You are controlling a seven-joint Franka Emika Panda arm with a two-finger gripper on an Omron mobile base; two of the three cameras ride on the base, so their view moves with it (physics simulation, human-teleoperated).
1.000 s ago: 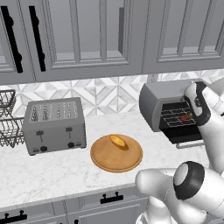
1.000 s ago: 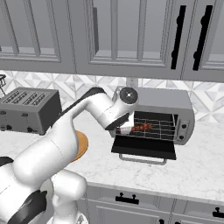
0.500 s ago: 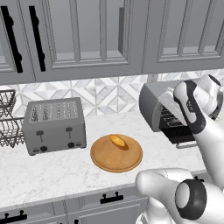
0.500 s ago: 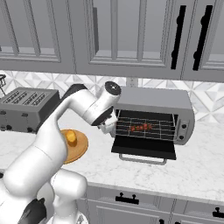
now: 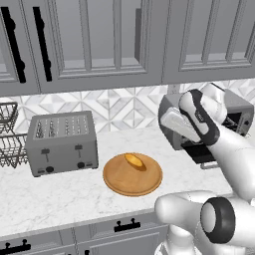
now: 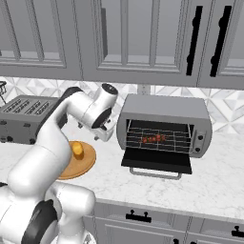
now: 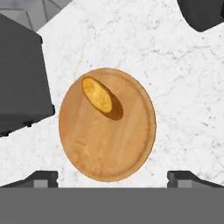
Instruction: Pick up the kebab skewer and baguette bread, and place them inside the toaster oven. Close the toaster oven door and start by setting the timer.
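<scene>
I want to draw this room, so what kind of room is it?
It looks like a kitchen: a toaster oven with its door down and a kebab skewer on the rack, a slot toaster on the marble counter, and grey cupboards above.

A kitchen: grey cabinets (image 5: 99,45), marble counter (image 5: 60,194), slotted toaster (image 5: 62,142), toaster oven (image 6: 164,126)

Round wooden board (image 7: 107,127) lies flat on the white marble counter (image 5: 60,189), below and to the left of the claw. Grey slotted toaster (image 5: 62,142) stands just beside the board, off to the claw's left. Wire dish rack (image 5: 7,134) sits farther left. Grey wall cabinets (image 6: 138,38) with black handles hang above the claw.
</scene>
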